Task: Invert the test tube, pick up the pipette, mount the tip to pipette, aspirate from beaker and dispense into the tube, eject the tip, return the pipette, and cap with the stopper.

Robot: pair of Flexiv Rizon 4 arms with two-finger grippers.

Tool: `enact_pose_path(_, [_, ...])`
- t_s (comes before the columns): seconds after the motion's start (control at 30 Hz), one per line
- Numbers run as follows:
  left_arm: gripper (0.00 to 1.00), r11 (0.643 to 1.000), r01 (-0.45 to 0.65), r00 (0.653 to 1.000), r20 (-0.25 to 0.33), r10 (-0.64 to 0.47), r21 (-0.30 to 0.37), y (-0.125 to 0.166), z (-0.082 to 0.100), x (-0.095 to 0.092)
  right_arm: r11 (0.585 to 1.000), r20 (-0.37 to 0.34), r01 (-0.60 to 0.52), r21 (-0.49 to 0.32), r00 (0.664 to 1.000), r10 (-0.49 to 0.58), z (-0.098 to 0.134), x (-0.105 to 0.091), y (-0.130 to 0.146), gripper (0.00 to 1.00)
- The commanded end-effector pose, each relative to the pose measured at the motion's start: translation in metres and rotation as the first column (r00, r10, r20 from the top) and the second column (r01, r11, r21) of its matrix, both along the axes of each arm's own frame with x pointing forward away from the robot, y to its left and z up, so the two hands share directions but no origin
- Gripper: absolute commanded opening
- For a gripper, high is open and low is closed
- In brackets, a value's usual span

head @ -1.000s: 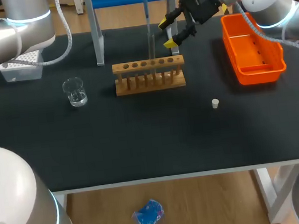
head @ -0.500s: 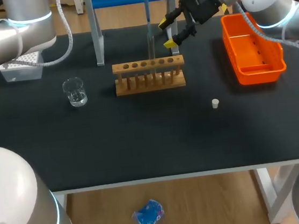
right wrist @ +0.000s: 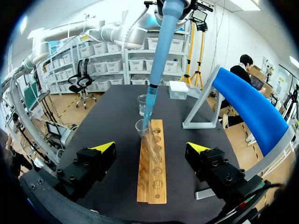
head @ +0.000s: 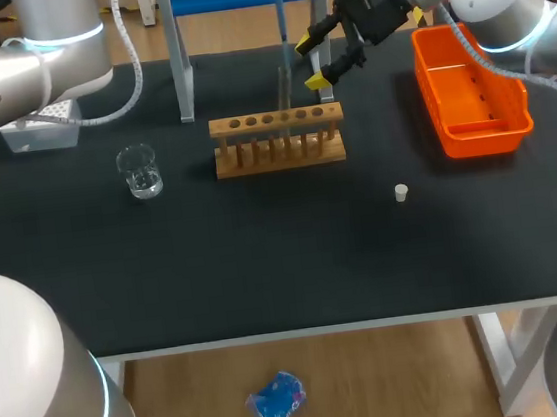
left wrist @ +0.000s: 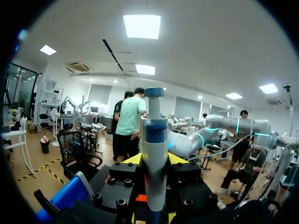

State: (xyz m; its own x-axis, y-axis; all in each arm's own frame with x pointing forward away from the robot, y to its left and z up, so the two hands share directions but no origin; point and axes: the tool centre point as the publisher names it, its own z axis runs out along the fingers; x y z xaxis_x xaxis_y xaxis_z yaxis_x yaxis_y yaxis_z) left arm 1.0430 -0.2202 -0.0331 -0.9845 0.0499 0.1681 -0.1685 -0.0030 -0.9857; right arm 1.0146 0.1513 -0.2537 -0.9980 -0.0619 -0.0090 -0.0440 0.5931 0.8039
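- Head view: a wooden rack (head: 278,140) stands at the middle of the dark tabletop (head: 265,270). A clear test tube (head: 282,92) rises from one of its holes, mouth up and leaning slightly.
- The pipette (head: 280,17), white on top with a pale blue shaft, hangs at twelve o'clock of the tube, with its narrow end at the tube's mouth.
- Left wrist view: the left fingers (left wrist: 131,161) pinch the pipette's white-and-blue body from both sides.
- The right fingers (head: 316,80) are spread wide at one o'clock of the rack and touch nothing.
- From the rack, a clear glass beaker (head: 140,172) sits at nine o'clock, a small white stopper (head: 401,193) at four o'clock, and an orange bin (head: 473,131) at three o'clock.
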Motion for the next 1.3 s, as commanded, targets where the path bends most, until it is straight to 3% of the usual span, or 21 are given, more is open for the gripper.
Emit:
enact_pose_path(0.03, [0.0, 1.0, -0.003, 1.0, 0.009, 0.003, -0.009, 0.0, -0.001, 0.002, 1.0, -0.002, -0.003, -0.001, 1.0, 0.003, 0.0, 0.001, -0.001, 1.0])
enact_pose_path(0.57, [0.0, 0.999, -0.037, 0.998, 0.041, 0.038, -0.01, 0.003, 0.001, 0.007, 1.0, -0.002, -0.003, -0.001, 1.0, 0.003, 0.0, 0.001, -0.001, 1.0])
enact_pose_path(1.3, [0.0, 0.996, -0.075, 0.994, 0.084, 0.071, 0.042, 0.01, -0.003, 0.004, 1.0, -0.002, -0.003, -0.001, 1.0, 0.003, 0.0, 0.001, -0.001, 1.0])
